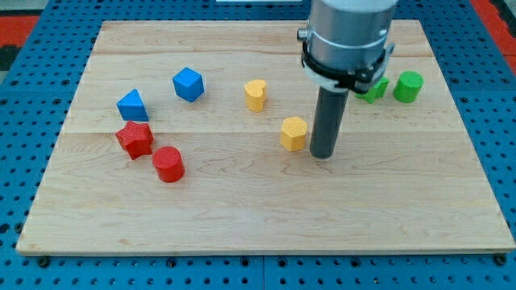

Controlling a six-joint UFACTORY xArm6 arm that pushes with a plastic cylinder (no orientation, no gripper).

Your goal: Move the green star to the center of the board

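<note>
Our rod hangs vertical from the grey arm housing [348, 36] at the view's top, right of centre. We have no fingers on this rig, so nothing is grasped or released. My tip [324, 155] rests on the worktop [258, 217], just to the right of the yellow hexagon [294, 133], close but whether touching we cannot tell.

The green star [375, 89] lies near the worktop's upper right, partly hidden behind the arm housing, just left of the green cylinder [408, 86]. The tip stands below and left of the star, apart from it.

Yellow heart [255, 94]: up and left of the hexagon. At the view's left: blue cube [188, 84], blue triangle [132, 105], red star [135, 139], red cylinder [168, 164].
</note>
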